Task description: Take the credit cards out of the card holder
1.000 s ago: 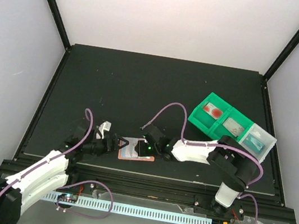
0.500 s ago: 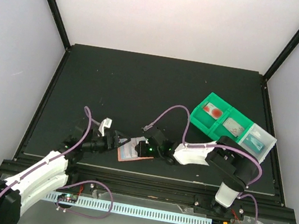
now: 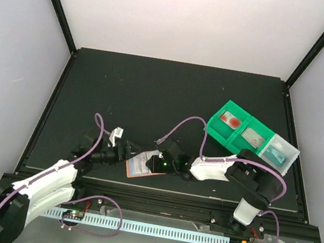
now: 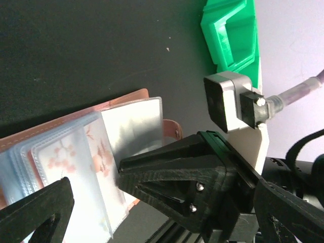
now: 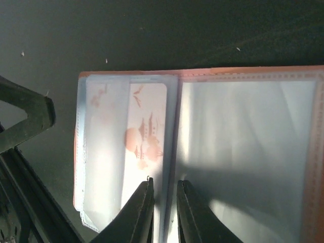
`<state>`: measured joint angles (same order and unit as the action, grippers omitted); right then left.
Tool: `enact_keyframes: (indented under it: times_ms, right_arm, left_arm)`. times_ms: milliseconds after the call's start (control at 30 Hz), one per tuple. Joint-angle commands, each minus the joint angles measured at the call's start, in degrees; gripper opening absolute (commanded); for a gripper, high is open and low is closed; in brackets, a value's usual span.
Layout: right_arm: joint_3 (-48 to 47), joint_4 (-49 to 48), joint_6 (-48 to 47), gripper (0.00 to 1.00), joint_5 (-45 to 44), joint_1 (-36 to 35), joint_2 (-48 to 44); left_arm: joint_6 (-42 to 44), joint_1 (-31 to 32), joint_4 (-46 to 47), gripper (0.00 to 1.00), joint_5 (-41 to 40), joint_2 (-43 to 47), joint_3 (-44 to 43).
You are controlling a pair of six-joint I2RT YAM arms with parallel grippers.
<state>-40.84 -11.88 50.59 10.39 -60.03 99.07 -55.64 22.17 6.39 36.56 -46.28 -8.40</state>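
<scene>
The card holder (image 3: 136,168) is seen lying open on the table (image 3: 154,89), near edge, left of centre, turned slightly since a second ago. The left gripper (image 3: 125,151) is spread wide at its left edge. The right gripper (image 3: 154,162) is nearly closed over a sleeve; whether the sleeve is pinched cannot be told.

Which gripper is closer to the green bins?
Right. The right gripper is at the card holder, down-left of the green bins; the left gripper sits beyond the holder, farther left.
</scene>
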Motion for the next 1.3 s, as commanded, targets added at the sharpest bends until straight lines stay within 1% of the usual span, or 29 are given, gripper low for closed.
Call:
enact_keyframes:
  times_ms: [0,233,367,533,633,800,867,933,1067,1167,1267]
  right_arm:
    - [-0.7,4.7,-1.8,0.16,-0.5,-0.2,-1.3]
    - [0.2,1.9,0.0,0.09,2.3,-0.3,1.5]
    - [0.7,2.1,0.5,0.04,1.4,-0.3,0.9]
    - [2.6,-0.3,2.2,0.02,1.1,-0.2,0.6]
    - [3.5,-2.5,3.3,0.02,2.0,-0.3,0.8]
    - [3.8,-3.7,3.9,0.02,2.3,-0.3,1.0]
    - [4.2,-4.7,4.4,0.02,2.6,-0.3,1.0]
    - [4.5,-5.3,4.8,0.02,2.8,-0.3,1.1]
    - [4.6,-5.8,4.9,0.01,3.0,-0.3,1.3]
    - [4.7,-5.9,5.0,0.01,3.0,-0.3,1.5]
    - [4.8,-6.4,5.3,0.02,3.2,-0.3,1.7]
  left_arm:
    - [2.3,-0.1,3.0,0.99,-0.3,-2.2,0.1]
    - [4.2,-0.2,3.6,0.99,-2.6,-5.0,-0.2]
    - [5.7,-0.2,4.2,0.99,-2.7,-7.9,-1.5]
    - [6.8,-0.2,4.3,0.99,-3.0,-10.3,-3.5]
    - [8.3,-0.2,1.0,0.99,-3.0,-9.3,-5.6]
    - [11.1,-0.2,-11.8,0.99,-11.0,-3.7,-9.2]
    - [11.0,-0.1,-13.1,0.98,-10.6,-1.4,-9.0]
    - [9.7,0.0,-11.9,0.99,-8.3,0.3,-8.0]
    - [5.9,0.2,-5.8,0.99,-3.6,1.9,-4.6]
    - [3.4,0.4,-1.0,0.99,-1.7,1.7,-2.3]
    - [2.5,0.7,0.8,0.99,-1.0,0.2,-1.4]
